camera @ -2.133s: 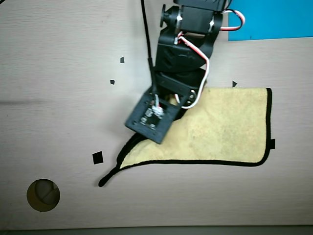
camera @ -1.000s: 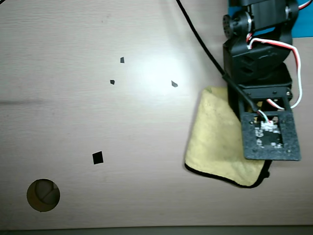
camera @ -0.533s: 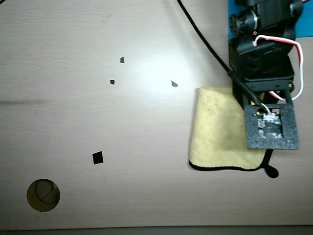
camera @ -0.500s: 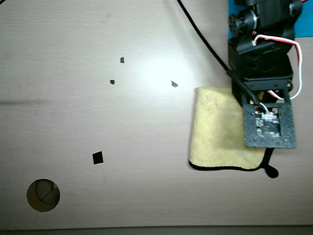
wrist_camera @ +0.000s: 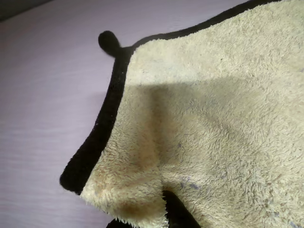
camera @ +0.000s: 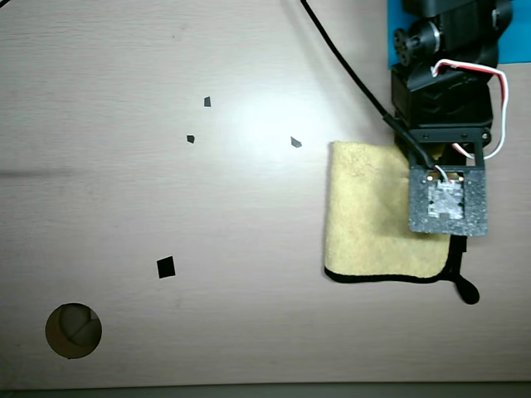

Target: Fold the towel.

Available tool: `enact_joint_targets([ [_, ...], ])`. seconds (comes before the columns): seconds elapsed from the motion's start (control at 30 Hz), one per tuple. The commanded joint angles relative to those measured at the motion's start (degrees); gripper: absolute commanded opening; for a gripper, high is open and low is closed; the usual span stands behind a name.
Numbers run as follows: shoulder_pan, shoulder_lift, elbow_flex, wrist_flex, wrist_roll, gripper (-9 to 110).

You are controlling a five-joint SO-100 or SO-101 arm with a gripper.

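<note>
The towel (camera: 369, 211) lies folded at the table's (camera: 166, 199) right, beneath the gripper (wrist_camera: 166, 209), whose jaws are shut; edges should be aligned before release.

Pale yellow towel (camera: 369, 211) edged in black, on a light wood-grain tabletop (camera: 166, 207).

My arm (camera: 444, 75) is black, trailing red and white wires (camera: 498, 99); behind it a bright blue sheet (camera: 516, 41) shows. Small black marks (camera: 166, 267) dot the tabletop. In my wrist view the towel's (wrist_camera: 213, 118) fuzzy pile is yellow, its trim and loop tab (wrist_camera: 109, 42) black.
</note>
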Motion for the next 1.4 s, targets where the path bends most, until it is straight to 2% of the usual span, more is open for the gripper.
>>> enact_joint_targets([
  [0.0,-1.32,0.35,-2.64,0.70,0.79,4],
  [0.27,0.35,0.97,-2.02,4.57,0.09,13],
  [0.6,0.70,3.87,-8.61,13.54,4.31,18],
  [0.9,-0.79,9.32,-11.43,20.65,14.94,16],
  [1.13,3.96,9.58,-8.26,23.64,24.35,14],
  [1.37,7.12,12.74,-3.87,25.22,25.84,12],
])
